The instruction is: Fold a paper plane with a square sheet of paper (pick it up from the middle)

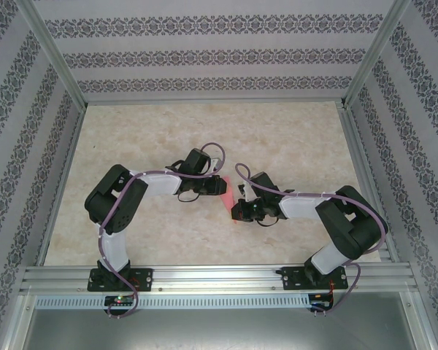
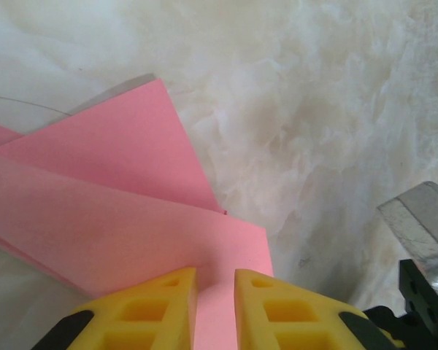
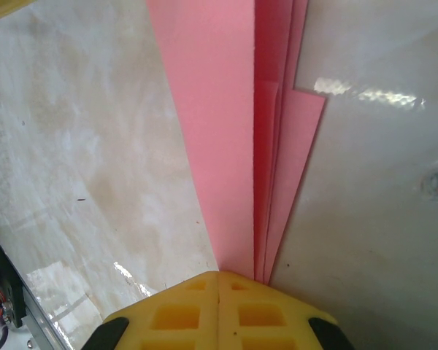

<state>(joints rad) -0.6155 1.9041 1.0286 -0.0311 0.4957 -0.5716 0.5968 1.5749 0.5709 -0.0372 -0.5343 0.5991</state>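
Jaws of the right gripper (image 3: 219, 281) are pressing fully together on the narrow end of the pink paper plane (image 3: 226, 131), whose stacked layers are widening straight ahead of them, with one shorter flap lying to their right. The left gripper (image 2: 215, 284) is part open over another part of the plane, a strip of pink showing between its yellow jaws while creased flaps are spreading ahead and to the left of them. Beyond the paper the pale marbled table (image 2: 314, 109) is showing. In the top view both grippers are facing each other, the plane bridging between them.
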